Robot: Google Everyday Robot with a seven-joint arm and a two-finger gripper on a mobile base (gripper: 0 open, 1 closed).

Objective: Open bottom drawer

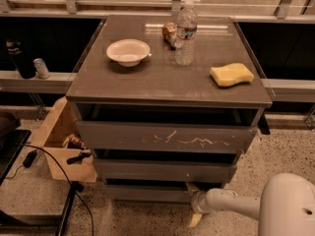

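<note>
The bottom drawer [147, 193] is the lowest, slimmest grey front of the cabinet, plain and unmarked, with a dark gap above it. My gripper [193, 203] is at the right end of that front, at the end of my white arm [231, 203], which comes in from the lower right. Its tan fingers stand apart. One finger [190, 187] points up at the drawer's top edge. The other finger [195, 220] points down toward the floor. Above are the middle front [162, 171] and the taller scratched front [167, 137].
The cabinet top [157, 82] holds a white bowl [128, 51], a water bottle [185, 33], a yellow sponge [231, 74] and a small brown item [170, 32]. A cardboard box [56, 139] and a black cable [54, 166] lie at the left on the floor.
</note>
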